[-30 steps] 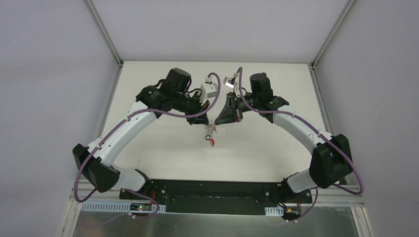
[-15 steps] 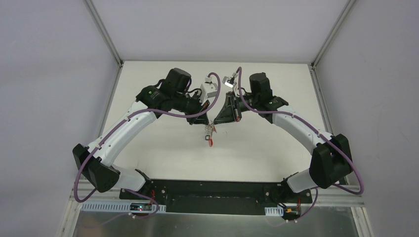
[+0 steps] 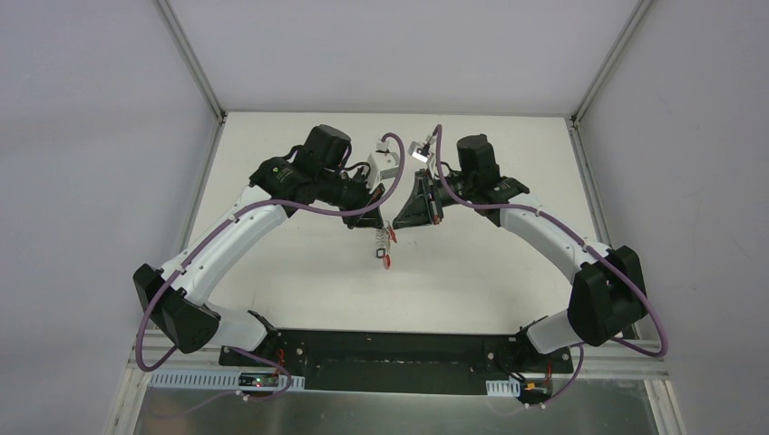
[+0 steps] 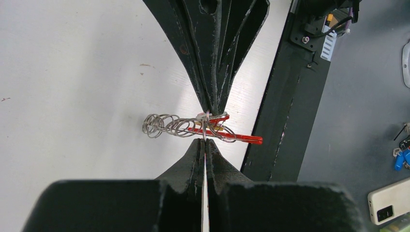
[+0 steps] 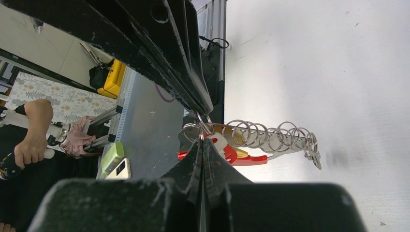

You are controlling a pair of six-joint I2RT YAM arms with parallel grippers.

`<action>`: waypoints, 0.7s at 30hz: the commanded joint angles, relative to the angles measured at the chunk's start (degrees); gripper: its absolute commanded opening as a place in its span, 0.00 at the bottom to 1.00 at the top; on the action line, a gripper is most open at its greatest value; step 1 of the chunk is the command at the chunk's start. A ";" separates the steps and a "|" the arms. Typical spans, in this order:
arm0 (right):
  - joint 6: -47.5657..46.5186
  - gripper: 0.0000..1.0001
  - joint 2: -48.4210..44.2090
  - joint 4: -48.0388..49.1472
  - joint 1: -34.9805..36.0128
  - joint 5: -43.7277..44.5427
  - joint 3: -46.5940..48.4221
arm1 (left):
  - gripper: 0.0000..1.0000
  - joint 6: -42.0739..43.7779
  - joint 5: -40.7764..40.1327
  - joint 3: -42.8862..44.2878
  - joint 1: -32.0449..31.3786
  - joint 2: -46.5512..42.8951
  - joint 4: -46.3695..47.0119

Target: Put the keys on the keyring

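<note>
**Arm position.** Both arms reach inward and meet tip to tip above the middle of the white table (image 3: pixel 299 272).

**Left gripper** (image 4: pixel 205 143). The jaws are fully closed. The fingertips pinch one side of a thin metal ring (image 4: pixel 207 122), which stands edge-on in the left wrist view.

**Right gripper** (image 5: pixel 200 144). The jaws are fully closed. The fingertips pinch the opposite side of the same thin metal ring, so the two grippers face each other with only the ring between them.

**Keyring** (image 4: pixel 241 138). The bright red part lies just beside the pinched ring and projects sideways from the gripper tips. It is held clear of the table surface. In the top view it hangs directly below the meeting point of the two grippers. It cannot be determined whether the pinched ring is part of the keyring's own loop or a separate ring attached to it.

**Chain of silver rings** (image 4: pixel 169 126). A row of overlapping wire rings extends from the pinched ring, away from the red part. A small metal clasp (image 5: pixel 314 158) hangs at its free end.

**Keys.** A small red-and-white piece (image 5: pixel 221 144) and a yellow fragment sit against the right gripper tips. They are too small to identify as individual keys.
</note>
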 commanded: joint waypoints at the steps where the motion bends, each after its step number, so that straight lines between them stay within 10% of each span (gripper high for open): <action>1: -1.47 0.00 0.08 -0.32 0.31 0.27 1.03 | 0.00 -0.40 1.18 0.16 -0.58 -1.66 1.87; 21: 1.98 0.00 0.00 1.28 0.34 2.06 1.73 | 0.00 -0.54 2.11 0.38 -0.58 -0.91 1.71</action>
